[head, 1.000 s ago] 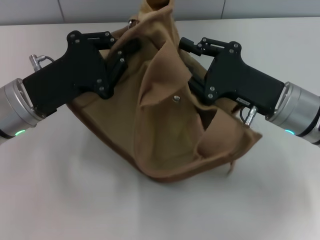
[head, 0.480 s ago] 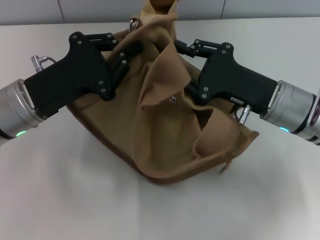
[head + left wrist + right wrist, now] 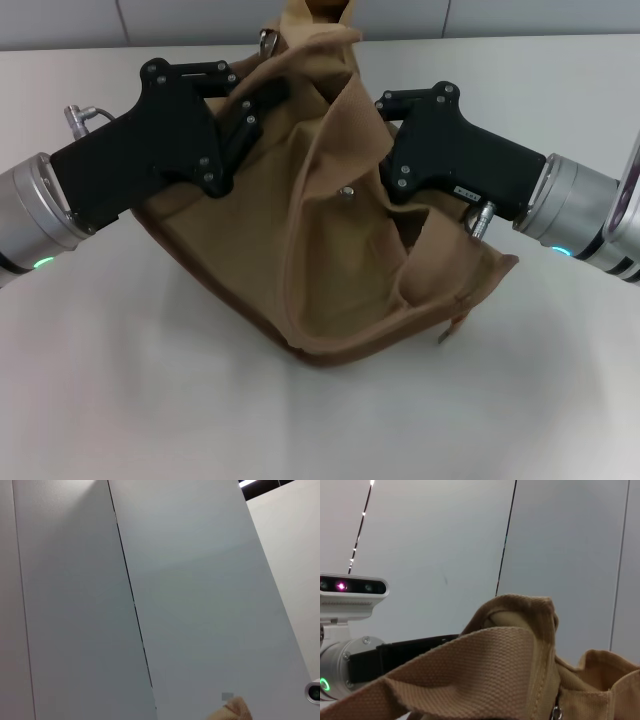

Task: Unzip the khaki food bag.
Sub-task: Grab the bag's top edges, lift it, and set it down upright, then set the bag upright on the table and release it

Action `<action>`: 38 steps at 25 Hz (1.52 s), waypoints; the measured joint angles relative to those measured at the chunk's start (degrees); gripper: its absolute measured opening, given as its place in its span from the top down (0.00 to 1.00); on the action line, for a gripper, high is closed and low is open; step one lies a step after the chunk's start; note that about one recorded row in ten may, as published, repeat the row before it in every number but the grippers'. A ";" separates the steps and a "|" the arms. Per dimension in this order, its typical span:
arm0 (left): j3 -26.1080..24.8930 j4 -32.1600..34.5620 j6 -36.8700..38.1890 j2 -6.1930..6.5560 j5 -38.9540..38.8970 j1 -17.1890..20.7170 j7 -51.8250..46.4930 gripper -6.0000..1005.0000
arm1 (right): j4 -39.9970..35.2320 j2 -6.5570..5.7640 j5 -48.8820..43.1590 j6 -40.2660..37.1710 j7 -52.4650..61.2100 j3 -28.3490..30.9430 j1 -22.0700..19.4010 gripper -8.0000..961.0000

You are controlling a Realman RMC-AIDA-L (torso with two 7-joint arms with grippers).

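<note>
The khaki food bag (image 3: 340, 260) is held up crumpled over the middle of the white table, its front pocket with the silver snap button (image 3: 346, 192) facing me. My left gripper (image 3: 262, 100) is at the bag's upper left edge, shut on a fold of the fabric. My right gripper (image 3: 382, 125) presses into the bag's upper right side, its tip hidden behind a raised fold. The right wrist view shows a wide tan webbing handle (image 3: 470, 675) close up and the left arm (image 3: 395, 655) behind it. The zip is hidden.
The white table (image 3: 150, 390) spreads around the bag, with a grey panelled wall (image 3: 180, 20) behind it. A metal ring (image 3: 267, 42) shows at the bag's top. The left wrist view shows wall panels and a scrap of khaki fabric (image 3: 236, 711).
My right gripper has moved left and a little up, deeper into the bag's top, and the centre fold has shifted slightly right. My left gripper has hardly moved.
</note>
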 joint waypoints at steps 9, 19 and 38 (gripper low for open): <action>-0.54 -0.09 0.06 -0.08 -0.18 -0.05 0.00 0.90 | -0.24 -0.10 -0.14 -1.11 0.21 0.39 -1.86 0.99; -0.63 -0.51 -1.07 -0.13 -2.41 0.35 0.00 0.90 | -5.43 -0.59 -2.06 -6.43 2.37 -0.39 -13.81 0.99; -0.66 -10.26 -1.99 -0.36 -10.34 -2.46 5.12 0.89 | -11.73 -0.53 2.69 -12.30 12.91 6.85 -25.38 0.98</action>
